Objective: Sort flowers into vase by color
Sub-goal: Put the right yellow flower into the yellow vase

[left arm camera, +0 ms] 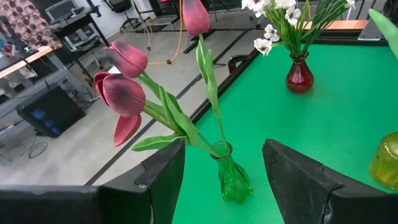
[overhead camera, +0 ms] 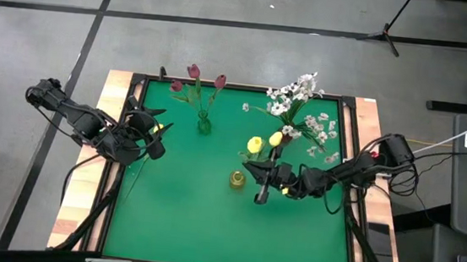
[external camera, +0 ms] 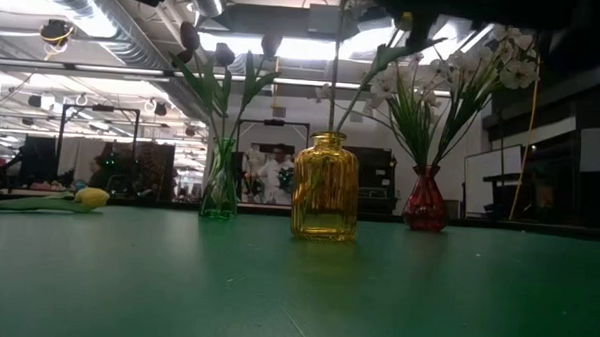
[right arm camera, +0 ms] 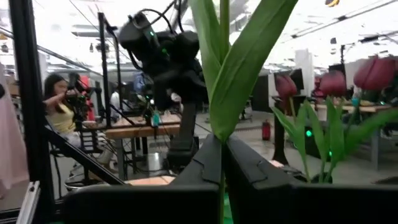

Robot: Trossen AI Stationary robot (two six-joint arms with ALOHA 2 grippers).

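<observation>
My right gripper (overhead camera: 253, 173) (right arm camera: 222, 155) is shut on a green tulip stem beside the yellow glass vase (overhead camera: 237, 180) (external camera: 325, 186). Two yellow blossoms (overhead camera: 255, 144) show just beyond the gripper on its far side. In the low view the stem (external camera: 335, 90) reaches down to the vase's mouth; whether it is inside, I cannot tell. My left gripper (overhead camera: 161, 139) (left arm camera: 224, 148) is open, left of the green vase (overhead camera: 204, 125) (left arm camera: 233, 177) holding maroon tulips (left arm camera: 121, 93). Another yellow tulip (external camera: 91, 196) (overhead camera: 158, 129) lies flat on the mat by the left gripper. White sprays (overhead camera: 298, 94) stand in a red vase (external camera: 425, 201). My right gripper pinches the green stem (right arm camera: 222, 140) between its two fingers, just under a broad leaf (right arm camera: 242, 68). The fingers come level from the table's right and lie across the stem. The stem stands roughly upright, its blossoms above the hold and its lower part hanging toward the yellow vase.
The green mat (overhead camera: 208, 231) is bordered by a black frame (overhead camera: 351, 235). The three vases stand in the mat's far half; its near half has open room. People and benches show in the room beyond the table (right arm camera: 59, 106).
</observation>
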